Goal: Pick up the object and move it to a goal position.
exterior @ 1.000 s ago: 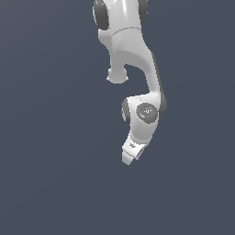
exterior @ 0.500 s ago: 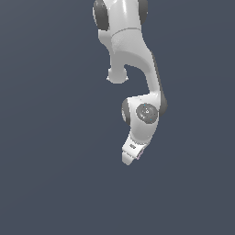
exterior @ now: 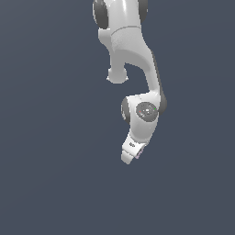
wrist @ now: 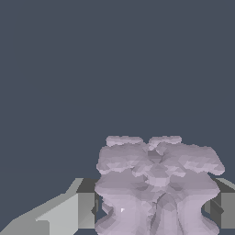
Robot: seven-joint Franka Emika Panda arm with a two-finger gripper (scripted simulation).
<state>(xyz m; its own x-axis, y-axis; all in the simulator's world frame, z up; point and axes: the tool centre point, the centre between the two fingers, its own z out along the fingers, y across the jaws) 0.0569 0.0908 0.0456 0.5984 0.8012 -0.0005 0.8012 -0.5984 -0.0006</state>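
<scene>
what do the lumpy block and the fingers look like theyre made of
The lumpy block looks like matte pale lilac stone or clay: knobbly faceted surface, no shine. It is a render, so that is uncertain. The fingers look like matte grey plastic or painted metal: flat, smooth faces.

Arm (exterior: 133,50) is glossy white with dark grey joint caps; the round cap near the wrist shows a tiny red and green mark, too small to read. Hand (exterior: 130,156) is white, with what looks like a lilac sliver at its tip. Object (wrist: 156,183) is pale lilac-pink, mottled with greyer shadowed folds. Fingers (wrist: 69,213) are light grey with darker grey inner faces. Surface (exterior: 46,137) is flat slate blue-grey, no pattern.
</scene>
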